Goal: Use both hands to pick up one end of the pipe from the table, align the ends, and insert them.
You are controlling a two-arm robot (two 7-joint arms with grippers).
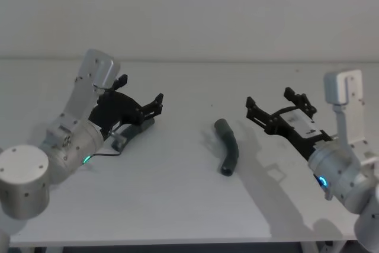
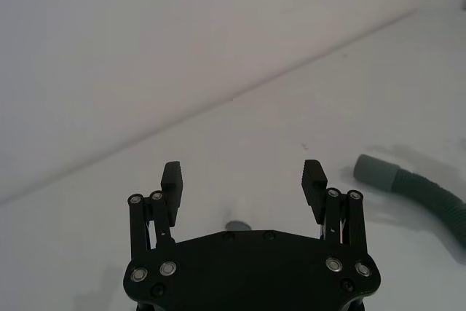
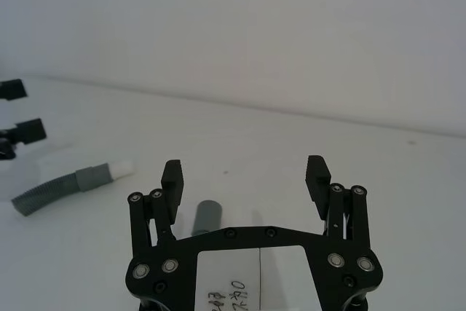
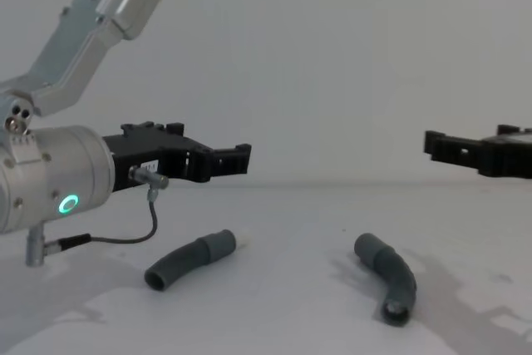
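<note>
I have the white table in front of me, with both arms up off it and nothing gripped yet. The left gripper hangs over the table's left part, jaws spread wide and empty. The right gripper hangs over the right side, jaws just as wide and empty, aimed in toward the middle. The left piece of the pipe lies flat right beneath the left gripper, so I judge a plain drop would bring that arm onto it. Its long axis runs from near-left to far-right in my head view, and its cuff with the white tip points toward the table's middle. The right piece lies between the two grippers, closer to the right one, ahead of and below its jaws. Its long axis runs roughly toward and away from me with a bend, the socket cuff at the far end and the ribbed end nearest me. I judge the right arm must reach inward and down for it. Since tip and socket cuff do not face each other, one piece will need turning once lifted.
</note>
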